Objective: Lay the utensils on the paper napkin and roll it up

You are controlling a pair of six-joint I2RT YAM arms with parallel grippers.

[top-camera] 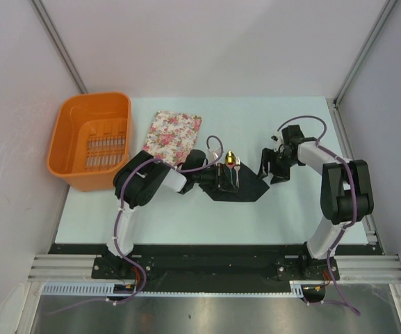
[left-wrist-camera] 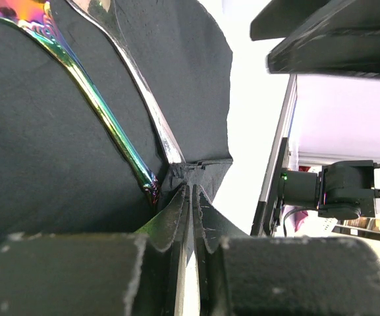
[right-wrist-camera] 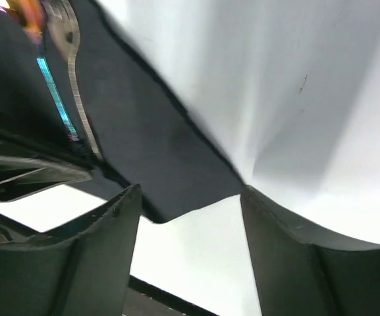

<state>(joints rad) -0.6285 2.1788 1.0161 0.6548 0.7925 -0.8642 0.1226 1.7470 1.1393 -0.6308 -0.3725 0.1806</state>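
Left jaws clamp the paper napkin [top-camera: 249, 189] edge by the utensils' [top-camera: 232, 165] handles, likely to anchor the roll. Right jaws stand wide at its right corner, gripping nothing.

Arms bent inward, the left gripper [left-wrist-camera: 190, 192] pinches the thin black paper napkin [left-wrist-camera: 58, 164] at its edge; the right gripper [right-wrist-camera: 190, 197] has its jaws apart.
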